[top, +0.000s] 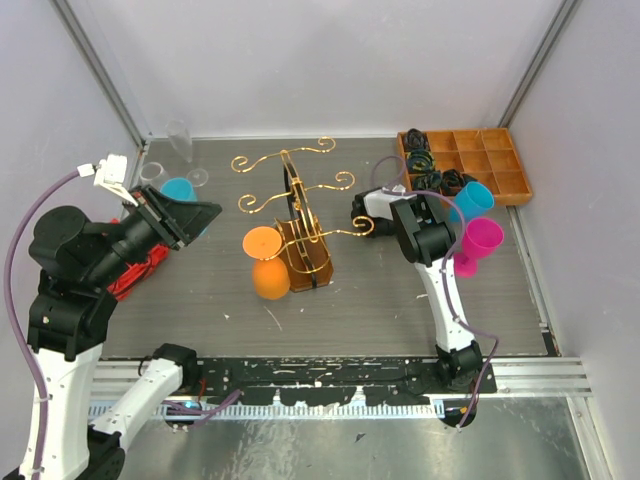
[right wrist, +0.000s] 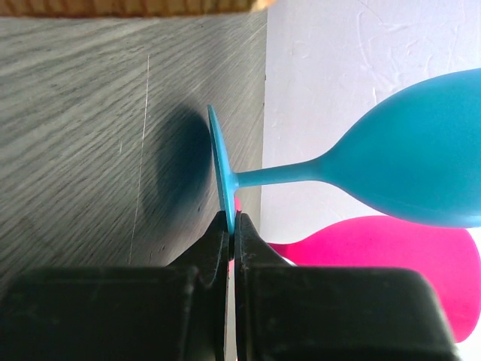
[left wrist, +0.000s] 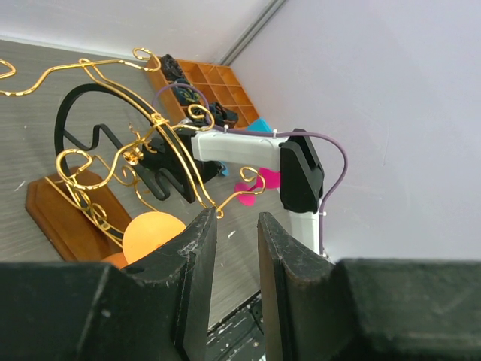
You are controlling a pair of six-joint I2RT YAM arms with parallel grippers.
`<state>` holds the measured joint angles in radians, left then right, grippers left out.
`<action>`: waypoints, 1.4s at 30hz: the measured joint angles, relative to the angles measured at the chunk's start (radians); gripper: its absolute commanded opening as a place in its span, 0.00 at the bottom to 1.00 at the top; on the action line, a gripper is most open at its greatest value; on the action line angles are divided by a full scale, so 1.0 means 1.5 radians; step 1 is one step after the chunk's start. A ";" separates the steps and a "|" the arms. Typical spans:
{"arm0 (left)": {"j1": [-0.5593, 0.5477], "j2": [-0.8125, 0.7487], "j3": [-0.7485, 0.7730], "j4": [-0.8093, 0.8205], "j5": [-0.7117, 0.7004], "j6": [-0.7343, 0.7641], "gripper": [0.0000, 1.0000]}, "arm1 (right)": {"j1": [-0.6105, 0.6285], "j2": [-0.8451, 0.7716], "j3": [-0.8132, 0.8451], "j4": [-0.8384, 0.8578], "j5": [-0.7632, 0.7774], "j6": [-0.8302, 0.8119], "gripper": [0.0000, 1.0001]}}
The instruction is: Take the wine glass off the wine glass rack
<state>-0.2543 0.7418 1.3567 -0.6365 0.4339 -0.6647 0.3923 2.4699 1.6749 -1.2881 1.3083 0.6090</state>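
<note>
The gold wire wine glass rack point(top: 300, 205) stands mid-table on its brown wooden base point(left wrist: 64, 214). An orange wine glass point(top: 268, 265) hangs upside down from its near-left arm and shows in the left wrist view as an orange wine glass point(left wrist: 150, 235). My right gripper point(right wrist: 231, 224) is shut on the foot rim of a blue wine glass point(right wrist: 421, 165), held clear of the rack to its right, the blue wine glass point(top: 476, 199) lying sideways. My left gripper point(left wrist: 236, 226) is open and empty, left of the rack, pointing at it.
A pink wine glass point(top: 480, 243) sits just under the blue one. A compartmented wooden tray point(top: 500, 170) is at the back right. Clear glasses point(top: 180, 140) and another blue glass point(top: 178, 188) stand at the back left, and a red object point(top: 135, 277) lies under my left arm.
</note>
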 measured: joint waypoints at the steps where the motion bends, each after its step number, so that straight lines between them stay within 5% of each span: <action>1: 0.000 0.000 0.000 -0.001 -0.001 0.001 0.35 | 0.000 0.000 0.000 0.000 0.000 0.000 0.00; 9: -0.001 0.000 0.000 -0.011 -0.006 0.005 0.35 | 0.003 0.001 -0.003 0.026 -0.015 -0.039 0.01; 20: -0.001 0.000 0.000 -0.012 -0.015 0.006 0.36 | 0.009 -0.009 -0.015 0.078 -0.054 -0.101 0.35; 42: -0.002 -0.001 0.000 -0.014 -0.027 0.020 0.36 | 0.079 -0.136 -0.063 0.152 -0.253 -0.231 0.49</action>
<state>-0.2565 0.7410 1.3567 -0.6571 0.3939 -0.6353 0.5114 2.2654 1.5803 -1.0603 0.9291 0.2630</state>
